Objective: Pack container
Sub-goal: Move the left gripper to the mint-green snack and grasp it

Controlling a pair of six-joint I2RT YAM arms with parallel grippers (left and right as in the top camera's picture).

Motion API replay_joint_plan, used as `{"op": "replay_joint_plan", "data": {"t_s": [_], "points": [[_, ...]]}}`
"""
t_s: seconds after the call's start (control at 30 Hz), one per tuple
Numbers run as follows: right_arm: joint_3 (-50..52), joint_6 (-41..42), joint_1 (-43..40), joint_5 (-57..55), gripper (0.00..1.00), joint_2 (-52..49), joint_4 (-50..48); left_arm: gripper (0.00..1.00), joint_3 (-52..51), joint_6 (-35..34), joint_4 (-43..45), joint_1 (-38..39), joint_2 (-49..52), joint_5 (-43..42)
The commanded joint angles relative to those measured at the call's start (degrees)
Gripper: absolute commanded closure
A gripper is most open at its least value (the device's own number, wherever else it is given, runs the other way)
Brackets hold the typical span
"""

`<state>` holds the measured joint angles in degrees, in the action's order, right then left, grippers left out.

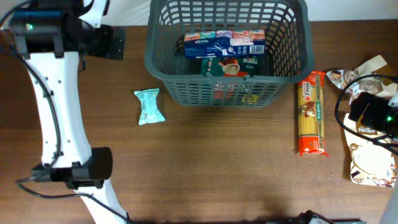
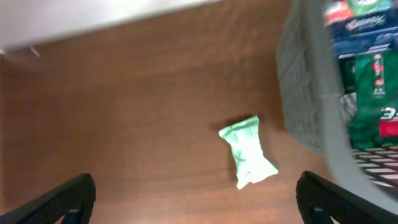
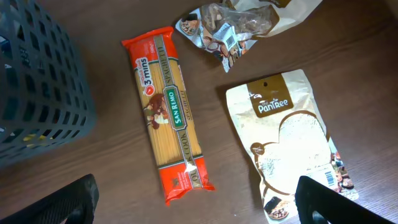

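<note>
A brown wooden surface (image 1: 217, 162) carries a dark grey basket (image 1: 224, 92) at its far edge. Packing looks partly done: a tissue pack (image 1: 224, 43) and a green packet (image 1: 230, 67) lie inside. Four items remain outside: a mint packet (image 1: 149, 106) left of the basket, spaghetti (image 1: 311, 113) just beside its right wall, and a crumb pouch (image 3: 292, 137) and snack bag (image 3: 233, 25) further right. The left end effector (image 2: 196, 199) hangs released and empty above the mint packet, basket to its right. The right end effector (image 3: 196, 202), also released and empty, hangs over the spaghetti, basket to its left.
</note>
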<state>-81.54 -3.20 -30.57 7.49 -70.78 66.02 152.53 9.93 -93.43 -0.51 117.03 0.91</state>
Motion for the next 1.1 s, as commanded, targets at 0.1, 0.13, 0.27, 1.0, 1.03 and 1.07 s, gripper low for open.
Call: {"op": "replay_joint_plan", "data": {"t_s": [0.1, 0.13, 0.27, 1.0, 1.03, 1.07], "points": [[-0.87, 0.07, -0.26, -0.66, 0.01, -0.09, 0.02, 0.01, -10.14, -3.30, 3.23, -3.74, 0.76, -5.90], [-0.87, 0.04, -0.26, -0.66, 0.01, -0.09, 0.04, 0.01, -11.96, -4.11, 3.98, -4.11, 0.76, -7.04], [-0.87, 0.04, -0.26, -0.66, 0.01, -0.09, 0.02, 0.01, -19.89, -5.92, 7.96, -4.90, 0.76, -9.55], [-0.87, 0.04, -0.26, -0.68, 0.01, -0.09, 0.02, 0.03, -65.05, -9.20, 39.01, -4.13, 0.76, -12.09], [-0.87, 0.04, -0.26, -0.66, 0.01, -0.09, 0.04, 0.04, -65.83, -8.55, 39.63, -3.74, 0.76, -12.07], [-0.87, 0.04, -0.26, -0.66, 0.01, -0.09, 0.02, 0.04, -66.49, -8.17, 40.35, -3.34, 0.76, -12.07]]}}
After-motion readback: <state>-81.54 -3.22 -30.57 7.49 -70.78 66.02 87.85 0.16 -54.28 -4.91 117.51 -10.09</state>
